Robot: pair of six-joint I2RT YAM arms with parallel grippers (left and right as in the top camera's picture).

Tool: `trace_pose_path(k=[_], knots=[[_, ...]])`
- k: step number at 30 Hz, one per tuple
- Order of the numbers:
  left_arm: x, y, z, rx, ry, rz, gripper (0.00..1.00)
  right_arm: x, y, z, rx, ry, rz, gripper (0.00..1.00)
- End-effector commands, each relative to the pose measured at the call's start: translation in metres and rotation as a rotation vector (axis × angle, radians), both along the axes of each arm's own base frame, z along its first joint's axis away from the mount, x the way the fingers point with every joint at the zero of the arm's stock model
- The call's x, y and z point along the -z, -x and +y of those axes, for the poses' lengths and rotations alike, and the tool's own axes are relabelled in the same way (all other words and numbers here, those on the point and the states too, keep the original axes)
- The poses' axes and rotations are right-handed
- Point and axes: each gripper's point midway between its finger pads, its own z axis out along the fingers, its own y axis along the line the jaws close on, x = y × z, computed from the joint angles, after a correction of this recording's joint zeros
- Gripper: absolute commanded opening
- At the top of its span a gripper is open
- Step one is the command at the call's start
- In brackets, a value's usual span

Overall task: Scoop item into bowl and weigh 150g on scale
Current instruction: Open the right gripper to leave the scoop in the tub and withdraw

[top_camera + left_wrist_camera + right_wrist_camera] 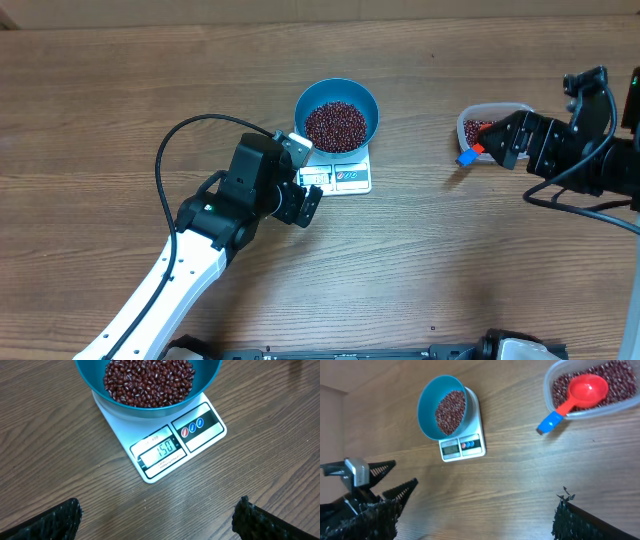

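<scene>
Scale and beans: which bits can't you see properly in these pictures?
- Overhead: the scale display is too small to read; the bowl covers its back.
- Left wrist: the bowl is cut off by the top edge.
- Right wrist: the container runs off the right edge.

Overhead cam: fixed, looks straight down on the brown wooden counter (450, 260), far enough back to take in both arms. Left wrist cam: close and low, tilted down past the left hand (157, 522), with its fingertips (55, 520) in the bottom corners. The round deep blue bowl (90, 375) is cropped at top. Right wrist cam: higher and farther back, looks over the right hand (475, 520). All three share the bowl and the flat white rectangular scale (120, 425). Overhead and right wrist also share the clear plastic container (548, 385).
</scene>
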Motion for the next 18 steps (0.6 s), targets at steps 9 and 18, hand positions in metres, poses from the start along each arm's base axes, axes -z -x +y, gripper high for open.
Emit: trace_pose_path(k=[9, 18], knots=[[0.003, -0.001, 0.002, -0.005, -0.009, 0.001, 0.99, -0.021, -0.024, -0.022, 0.067, 0.161, -0.216, 1.00], [0.003, -0.001, 0.002, -0.005, -0.009, 0.001, 1.00, -0.026, -0.026, -0.023, 0.094, 0.220, -0.563, 1.00]])
